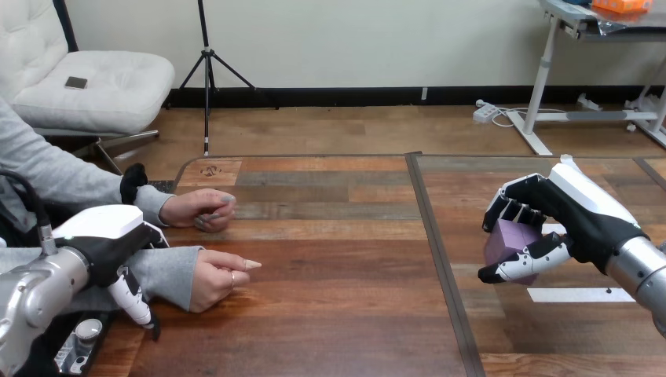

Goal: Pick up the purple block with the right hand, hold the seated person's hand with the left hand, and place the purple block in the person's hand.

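The purple block (509,239) was a small, pale violet cube with plain faces, held over the right side of the counter (330,314), well apart from the person's hands. The right hand (577,220) had its fingers (514,210) curled over the block's top and its thumb across the lower near face, so only part of the block showed. The person's near hand (218,279) rested on its side on the counter at the left, loosely curled, one finger pointing right. The person's far hand (203,210) lay just beyond it, loosely closed.
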Robot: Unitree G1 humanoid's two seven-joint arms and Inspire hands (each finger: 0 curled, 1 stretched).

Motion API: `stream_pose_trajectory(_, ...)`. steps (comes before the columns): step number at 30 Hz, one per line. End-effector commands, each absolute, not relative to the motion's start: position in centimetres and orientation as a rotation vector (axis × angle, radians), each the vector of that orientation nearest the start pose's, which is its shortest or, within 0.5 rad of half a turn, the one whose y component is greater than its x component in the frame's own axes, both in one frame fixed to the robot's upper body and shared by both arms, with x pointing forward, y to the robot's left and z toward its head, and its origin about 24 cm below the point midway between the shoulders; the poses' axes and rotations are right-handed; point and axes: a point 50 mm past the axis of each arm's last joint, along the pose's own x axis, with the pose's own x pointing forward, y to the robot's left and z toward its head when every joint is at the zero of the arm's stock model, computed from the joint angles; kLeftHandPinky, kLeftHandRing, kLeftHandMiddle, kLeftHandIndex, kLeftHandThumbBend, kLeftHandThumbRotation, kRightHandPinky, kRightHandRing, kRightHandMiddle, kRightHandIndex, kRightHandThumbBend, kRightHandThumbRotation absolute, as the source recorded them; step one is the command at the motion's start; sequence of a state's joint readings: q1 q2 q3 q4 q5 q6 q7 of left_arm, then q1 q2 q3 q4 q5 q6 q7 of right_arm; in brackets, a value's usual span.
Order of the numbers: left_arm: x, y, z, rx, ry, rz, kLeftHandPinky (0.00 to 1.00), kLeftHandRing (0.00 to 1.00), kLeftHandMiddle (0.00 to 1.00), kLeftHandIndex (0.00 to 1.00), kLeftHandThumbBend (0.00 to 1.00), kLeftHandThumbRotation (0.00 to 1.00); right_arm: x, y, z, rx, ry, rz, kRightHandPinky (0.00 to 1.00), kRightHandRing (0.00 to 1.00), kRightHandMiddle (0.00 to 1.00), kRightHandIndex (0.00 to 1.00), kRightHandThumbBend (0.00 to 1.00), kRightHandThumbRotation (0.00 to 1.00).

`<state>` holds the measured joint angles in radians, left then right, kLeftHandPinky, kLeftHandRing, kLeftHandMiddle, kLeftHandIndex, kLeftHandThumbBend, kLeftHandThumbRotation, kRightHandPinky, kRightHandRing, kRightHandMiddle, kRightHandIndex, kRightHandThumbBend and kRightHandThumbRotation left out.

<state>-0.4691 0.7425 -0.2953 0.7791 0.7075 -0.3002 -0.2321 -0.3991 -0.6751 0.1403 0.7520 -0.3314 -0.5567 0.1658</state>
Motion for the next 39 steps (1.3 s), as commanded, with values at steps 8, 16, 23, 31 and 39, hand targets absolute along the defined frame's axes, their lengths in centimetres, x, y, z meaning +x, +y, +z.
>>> stream_pose_trajectory(8, 32.0, 28.4, 5.7, 1.404, 0.211, -0.432, 0.24, 0.3, 0.39, 0.41, 0.81, 0.0, 31.6, -27.4, 8.9, -1.003, -0.121, 0.271, 0.35, 0.37, 0.42, 0.43, 0.84, 0.0)
stream_pose_trajectory(16, 32.1, 28.3, 5.6, 1.392, 0.209, -0.433, 0.22, 0.28, 0.36, 0.37, 0.75, 0.0, 31.6, -27.3, 8.9, -0.996, -0.129, 0.272, 0.35, 0.38, 0.42, 0.44, 0.84, 0.0)
stream_pose_trajectory(23, 32.2, 28.3, 5.7, 1.389, 0.212, -0.434, 0.2, 0.25, 0.33, 0.35, 0.72, 0.0, 31.7, -27.2, 8.8, -0.995, -0.134, 0.268, 0.35, 0.38, 0.42, 0.43, 0.84, 0.0)
stream_pose_trajectory(31, 32.3, 28.4, 5.8, 1.381, 0.219, -0.431, 0.19, 0.24, 0.32, 0.34, 0.7, 0.0, 31.7, -26.9, 8.8, -0.988, -0.151, 0.27, 0.35, 0.37, 0.42, 0.43, 0.85, 0.0)
stream_pose_trajectory(39, 32.4, 27.9, 6.8, 1.374, 0.17, -0.426, 0.19, 0.25, 0.33, 0.35, 0.69, 0.0, 31.9, -26.4, 8.9, -0.965, -0.176, 0.278, 0.34, 0.36, 0.41, 0.43, 0.84, 0.0)
